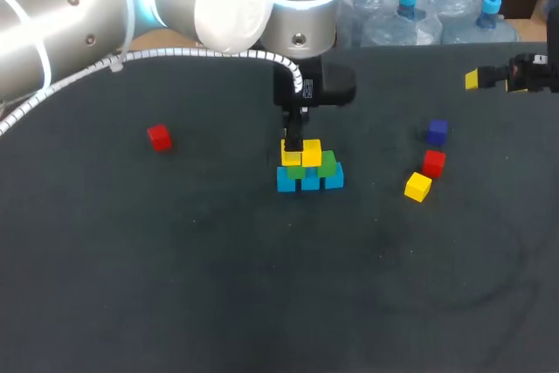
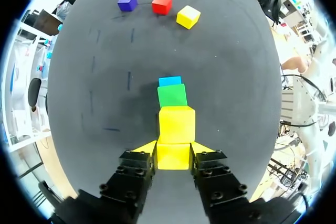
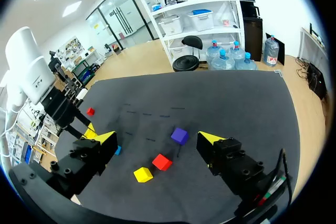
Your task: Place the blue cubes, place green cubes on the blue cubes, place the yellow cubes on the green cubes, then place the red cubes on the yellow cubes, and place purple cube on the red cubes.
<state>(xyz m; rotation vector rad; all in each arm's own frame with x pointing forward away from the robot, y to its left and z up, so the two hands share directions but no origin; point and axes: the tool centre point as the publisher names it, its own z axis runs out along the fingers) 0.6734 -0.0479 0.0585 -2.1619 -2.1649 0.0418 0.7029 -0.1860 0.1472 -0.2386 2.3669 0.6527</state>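
A stack [image 1: 310,168] stands mid-table, with blue cubes [image 1: 333,179] at the bottom, green cubes [image 1: 327,163] on them and a yellow cube [image 1: 312,152] on top. My left gripper [image 1: 293,141] hangs straight over the stack's left end. In the left wrist view it [image 2: 173,148] is shut on a second yellow cube [image 2: 173,157], which sits beside the first yellow cube [image 2: 177,124], level with it. Beyond them show a green cube [image 2: 172,96] and a blue cube [image 2: 169,81]. My right gripper [image 3: 157,138] is open and holds nothing, high over the table's far right [image 1: 515,76].
Right of the stack lie a loose purple cube [image 1: 437,132], red cube [image 1: 433,162] and yellow cube [image 1: 417,187]. They also show under my right gripper as purple [image 3: 179,135], red [image 3: 161,161] and yellow [image 3: 143,174]. Another red cube [image 1: 158,137] lies alone at the left.
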